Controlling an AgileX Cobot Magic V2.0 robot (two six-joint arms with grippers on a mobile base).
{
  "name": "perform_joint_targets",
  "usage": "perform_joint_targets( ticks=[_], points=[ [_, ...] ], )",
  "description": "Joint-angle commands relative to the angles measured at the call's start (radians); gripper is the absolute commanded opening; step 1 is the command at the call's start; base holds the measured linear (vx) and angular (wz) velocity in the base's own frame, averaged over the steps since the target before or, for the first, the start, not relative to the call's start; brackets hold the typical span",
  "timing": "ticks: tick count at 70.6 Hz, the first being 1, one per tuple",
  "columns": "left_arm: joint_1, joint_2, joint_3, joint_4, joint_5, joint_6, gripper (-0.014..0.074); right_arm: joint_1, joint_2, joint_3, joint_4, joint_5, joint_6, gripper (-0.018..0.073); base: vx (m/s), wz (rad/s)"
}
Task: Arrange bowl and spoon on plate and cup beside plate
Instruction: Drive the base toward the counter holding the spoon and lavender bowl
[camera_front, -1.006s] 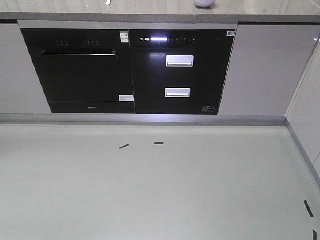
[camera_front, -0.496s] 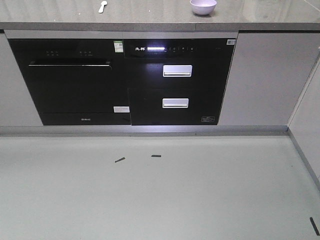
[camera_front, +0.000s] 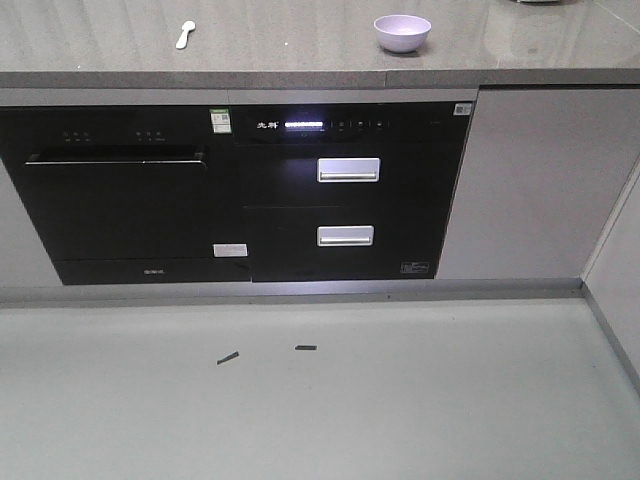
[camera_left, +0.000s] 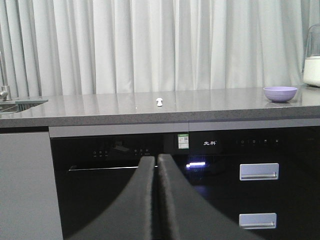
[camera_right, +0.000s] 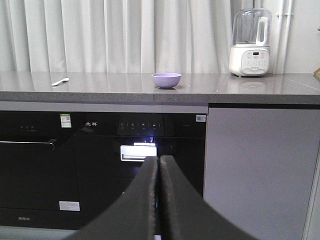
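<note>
The left gripper has its jaws pressed together, empty, clear of everything. The right gripper shows the same. Both face the black built-in appliances under the grey tabletop. On it, the lavender bowl stands right, upright. The spoon lies well apart, left.

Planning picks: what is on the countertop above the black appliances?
The bowl and the spoon, apart on the countertop; a white appliance further right. No plate or cup shows; the bowl's inside is partly hidden.
</note>
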Motion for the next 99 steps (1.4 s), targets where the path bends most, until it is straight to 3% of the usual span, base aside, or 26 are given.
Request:
perform_joint_targets(
  ticks=[1,99],
  points=[
    [-0.008,-0.013,-0.007,-0.003,-0.072,-0.002,-0.0006,-0.003,-0.008,0.003,-0.003,-0.069,-0.002,-0.0011,0.27,-0.01],
    [-0.008,-0.013,-0.007,-0.003,-0.072,-0.002,-0.0006,-0.003,-0.008,0.003,-0.003,-0.069,-0.002,-0.0011,0.25,0.00]
  ],
)
